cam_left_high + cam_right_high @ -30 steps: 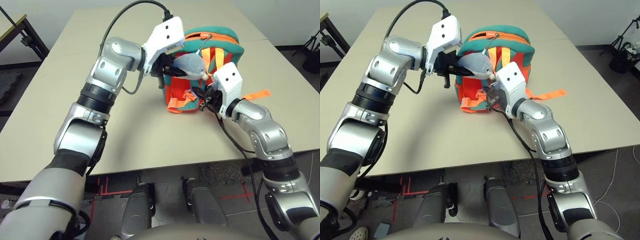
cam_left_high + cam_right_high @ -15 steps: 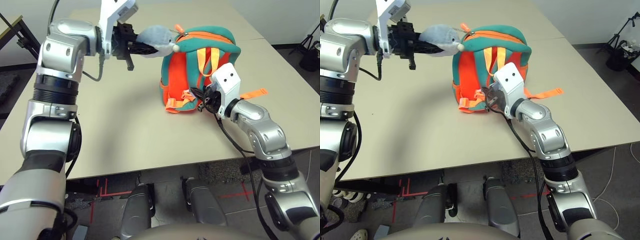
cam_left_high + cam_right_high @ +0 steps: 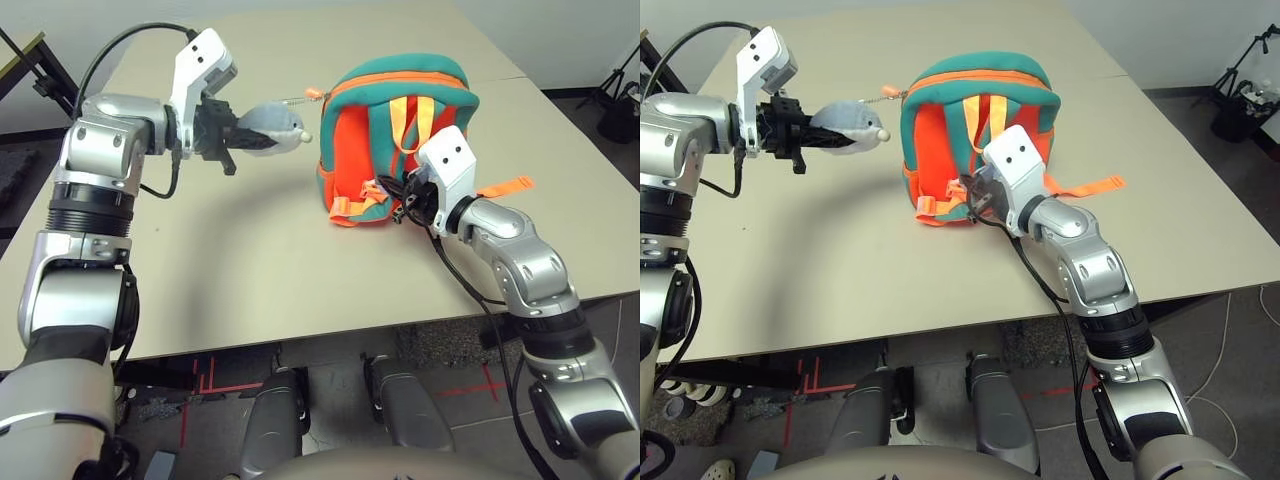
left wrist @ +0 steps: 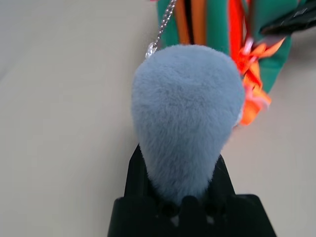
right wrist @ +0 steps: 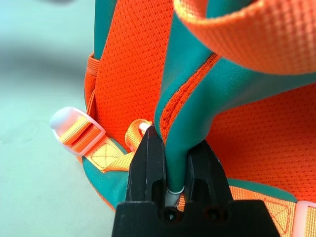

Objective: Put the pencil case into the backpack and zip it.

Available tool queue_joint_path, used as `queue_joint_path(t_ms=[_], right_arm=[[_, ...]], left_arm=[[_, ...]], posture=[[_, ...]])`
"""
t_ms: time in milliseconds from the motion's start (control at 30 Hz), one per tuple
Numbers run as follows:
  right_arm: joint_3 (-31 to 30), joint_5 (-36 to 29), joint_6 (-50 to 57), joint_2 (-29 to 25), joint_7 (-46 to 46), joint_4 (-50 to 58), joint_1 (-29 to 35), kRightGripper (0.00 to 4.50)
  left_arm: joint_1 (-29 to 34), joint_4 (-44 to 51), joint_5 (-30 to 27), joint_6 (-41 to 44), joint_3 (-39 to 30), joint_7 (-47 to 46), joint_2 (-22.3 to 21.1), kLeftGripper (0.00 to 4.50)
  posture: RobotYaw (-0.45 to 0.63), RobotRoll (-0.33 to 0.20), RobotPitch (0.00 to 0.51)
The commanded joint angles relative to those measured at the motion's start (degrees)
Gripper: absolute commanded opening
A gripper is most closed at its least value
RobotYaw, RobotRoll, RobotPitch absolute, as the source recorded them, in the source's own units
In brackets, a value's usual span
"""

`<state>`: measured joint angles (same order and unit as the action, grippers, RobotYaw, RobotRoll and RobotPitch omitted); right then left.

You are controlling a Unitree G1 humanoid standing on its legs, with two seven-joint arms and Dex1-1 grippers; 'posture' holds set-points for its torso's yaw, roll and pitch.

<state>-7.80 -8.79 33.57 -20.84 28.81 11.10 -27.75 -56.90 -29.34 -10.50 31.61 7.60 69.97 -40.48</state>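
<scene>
Standing upright near the middle of the table (image 3: 250, 270), the backpack (image 3: 385, 140) shows its strap side to the robot, its orange zipper line running over the teal top and looking closed or nearly so. No pencil case can be seen in any view; whether it lies inside cannot be told from here.

At the bag's lower edge, the right pincer (image 3: 400, 197) is clamped on a fold of teal trim (image 5: 197, 113) beside the strap buckles; the right wrist view shows its fingers (image 5: 147, 165) pressed tight against the fabric. That hold looks meant to anchor the bag so it neither slides nor tips while the zipper is pulled.

Off to the bag's left, the left pincer (image 3: 235, 140) is closed around the base of the grey plush animal (image 3: 845, 125), held clear above the table. A thin metal chain (image 4: 163, 27) runs from the plush toward the top of the bag, where a small orange tab (image 3: 313, 93) sits at the end of the zipper line. The toy appears to serve as a soft, easy handle for the slider, with the chain drawn out sideways between the two arms.

Judged from this, the zipping step looks close to its end, if the case is indeed inside.
</scene>
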Motion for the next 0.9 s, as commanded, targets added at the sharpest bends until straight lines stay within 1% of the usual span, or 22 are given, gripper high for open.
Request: queue_joint_path(t_ms=[33, 200, 400, 667, 767, 900], right_arm=[[-1.75, 0.38, 1.15, -0.29, 1.23, -1.82, 0.75, 0.20], [-1.91, 0.44, 0.96, -0.50, 1.30, -2.03, 0.58, 0.20], [-2.29, 0.66, 0.66, -0.73, 1.49, -2.32, 0.31, 0.20], [-2.59, 0.97, 0.55, -0.83, 1.63, -2.32, 0.22, 0.20], [-2.67, 1.26, 0.45, -0.79, 1.76, -2.44, 0.11, 0.20], [-2.68, 1.63, 0.38, -0.72, 1.85, -2.45, 0.01, 0.20]], left_arm=[[2.25, -3.87, 0.93, -0.26, 0.35, -0.25, 0.73, 0.36], [3.87, -6.79, 0.55, 0.32, 0.66, 0.46, 2.88, 0.36], [5.35, -11.32, 2.19, -0.62, 2.75, 1.55, 5.83, 0.36], [4.83, -18.00, 5.12, -4.09, 5.42, 2.50, 9.93, 0.34], [4.22, -21.47, 7.21, -5.83, 6.82, 2.32, 11.29, 0.34], [3.30, -25.48, 8.07, -7.81, 6.44, 1.99, 12.89, 0.34]], posture=[[-0.18, 0.000, 0.127], [-0.18, 0.000, 0.124], [-0.18, 0.000, 0.124], [-0.18, 0.000, 0.124], [-0.19, 0.000, 0.124], [-0.20, 0.000, 0.123]])
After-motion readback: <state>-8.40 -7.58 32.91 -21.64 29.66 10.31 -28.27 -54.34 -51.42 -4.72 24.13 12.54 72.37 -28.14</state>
